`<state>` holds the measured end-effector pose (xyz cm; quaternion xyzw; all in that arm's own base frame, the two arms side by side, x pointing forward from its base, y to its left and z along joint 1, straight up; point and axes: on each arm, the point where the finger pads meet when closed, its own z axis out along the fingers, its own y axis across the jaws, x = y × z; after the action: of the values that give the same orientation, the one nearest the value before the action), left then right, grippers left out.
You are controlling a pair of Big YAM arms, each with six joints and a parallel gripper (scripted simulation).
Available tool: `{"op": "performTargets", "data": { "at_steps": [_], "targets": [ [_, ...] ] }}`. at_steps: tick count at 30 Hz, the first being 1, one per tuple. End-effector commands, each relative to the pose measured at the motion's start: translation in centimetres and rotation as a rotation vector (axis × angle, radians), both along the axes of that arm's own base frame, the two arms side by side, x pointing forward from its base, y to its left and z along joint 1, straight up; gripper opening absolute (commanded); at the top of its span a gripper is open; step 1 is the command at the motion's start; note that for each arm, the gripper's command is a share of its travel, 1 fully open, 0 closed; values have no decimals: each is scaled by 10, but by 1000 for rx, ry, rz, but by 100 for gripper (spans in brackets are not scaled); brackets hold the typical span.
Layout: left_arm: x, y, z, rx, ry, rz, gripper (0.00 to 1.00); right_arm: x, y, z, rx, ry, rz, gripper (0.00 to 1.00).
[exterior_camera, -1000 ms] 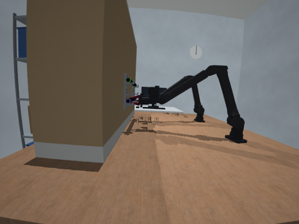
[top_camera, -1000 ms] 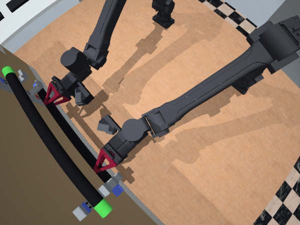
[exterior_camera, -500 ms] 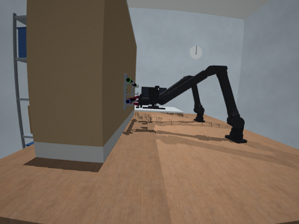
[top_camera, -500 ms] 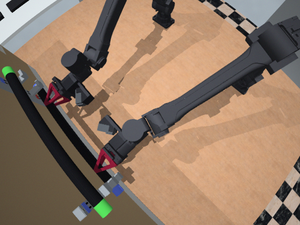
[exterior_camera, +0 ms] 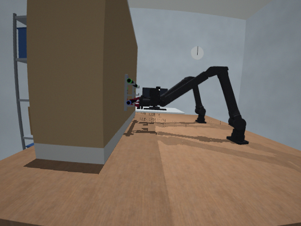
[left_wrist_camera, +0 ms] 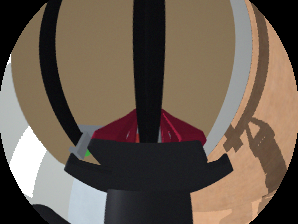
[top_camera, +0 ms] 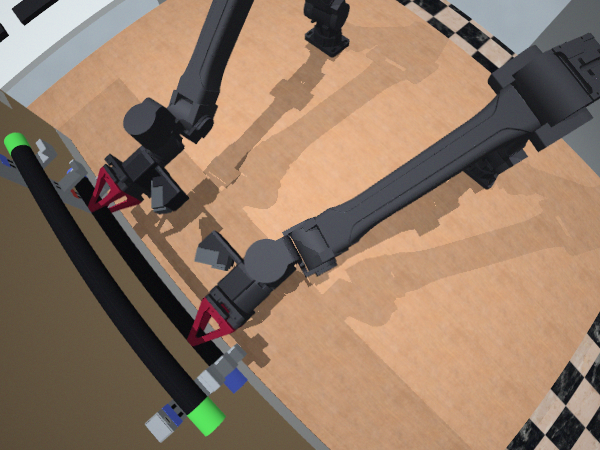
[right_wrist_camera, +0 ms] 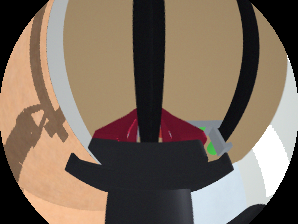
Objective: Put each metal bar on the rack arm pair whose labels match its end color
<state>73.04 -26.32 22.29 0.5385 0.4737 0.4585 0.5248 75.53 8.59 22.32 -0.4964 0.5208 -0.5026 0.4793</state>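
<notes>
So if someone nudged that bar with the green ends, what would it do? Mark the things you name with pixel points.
The green-ended bar [top_camera: 102,285] [exterior_camera: 129,80] [left_wrist_camera: 47,45] [right_wrist_camera: 251,45] looks round, so it would probably roll. The rack arms [top_camera: 159,427] [exterior_camera: 138,87] seem to have upturned tips, which might stop a gentle roll. Being long, it could swing askew if pushed near one end.

Open room shows between the green-ended black metal bar [top_camera: 100,280] [exterior_camera: 129,80] [left_wrist_camera: 47,50] [right_wrist_camera: 251,50] and the blue-ended one below [top_camera: 145,265] [exterior_camera: 128,102] [left_wrist_camera: 148,60] [right_wrist_camera: 148,60], but grey metal rack arms [top_camera: 72,175] [exterior_camera: 137,95] [left_wrist_camera: 82,145] [right_wrist_camera: 216,137] (upturned at their tips) jut out between their levels.
</notes>
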Motion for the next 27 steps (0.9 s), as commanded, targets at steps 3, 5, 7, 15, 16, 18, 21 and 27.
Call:
{"op": "performTargets", "data": {
  "at_steps": [3,5,7,15,16,18,21,27],
  "targets": [
    [8,5,28,-32,-67,11,0,9,-7,33,26,-79,-10,0],
    [8,5,27,-32,-67,11,0,9,-7,32,26,-79,-10,0],
    [7,5,26,-32,-67,11,0,8,-7,31,26,-79,-10,0],
    [5,5,23,-32,-67,11,0,6,-7,27,26,-79,-10,0],
    [5,5,22,-32,-67,11,0,6,-7,27,26,-79,-10,0],
    [5,5,22,-32,-67,11,0,6,-7,27,26,-79,-10,0],
    [4,5,21,-32,-67,11,0,5,-7,25,26,-79,-10,0],
    [3,5,18,-32,-67,11,0,4,-7,22,26,-79,-10,0]
  ]
}}
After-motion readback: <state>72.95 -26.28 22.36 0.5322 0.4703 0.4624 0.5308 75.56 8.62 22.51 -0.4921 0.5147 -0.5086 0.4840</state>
